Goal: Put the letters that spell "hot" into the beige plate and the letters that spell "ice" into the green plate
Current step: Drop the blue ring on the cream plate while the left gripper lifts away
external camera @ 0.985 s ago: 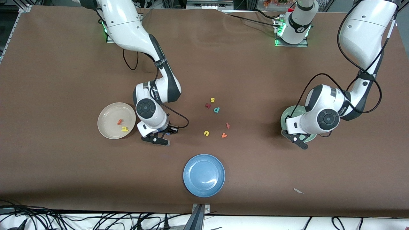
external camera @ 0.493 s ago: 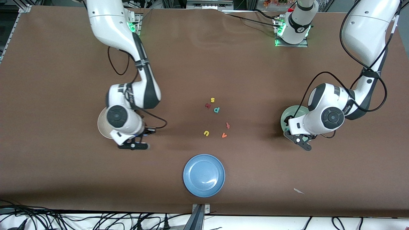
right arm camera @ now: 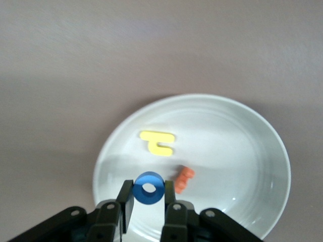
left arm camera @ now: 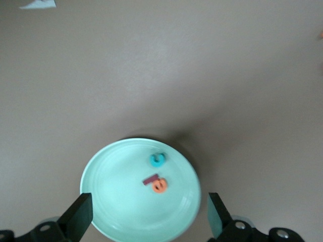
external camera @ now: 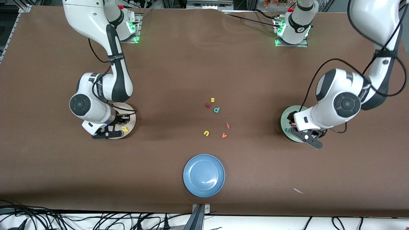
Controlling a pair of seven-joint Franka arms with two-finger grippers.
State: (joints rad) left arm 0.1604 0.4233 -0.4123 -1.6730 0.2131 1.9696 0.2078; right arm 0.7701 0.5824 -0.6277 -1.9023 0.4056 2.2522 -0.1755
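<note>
Blue o (right arm camera: pixel 149 188) flat, gripped by right hand (right arm camera: pixel 149 194); left hand (left arm camera: pixel 146 219) open.

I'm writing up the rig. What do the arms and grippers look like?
Both arms are glossy white with black joint sections and round dark caps, trailed by loose black cables. Left gripper and right gripper have black fingers. The bases glow green.

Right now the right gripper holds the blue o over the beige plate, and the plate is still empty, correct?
Not quite. The right gripper does hold the blue o over the beige plate, but the right wrist view shows the yellow h and orange t already in it.
</note>
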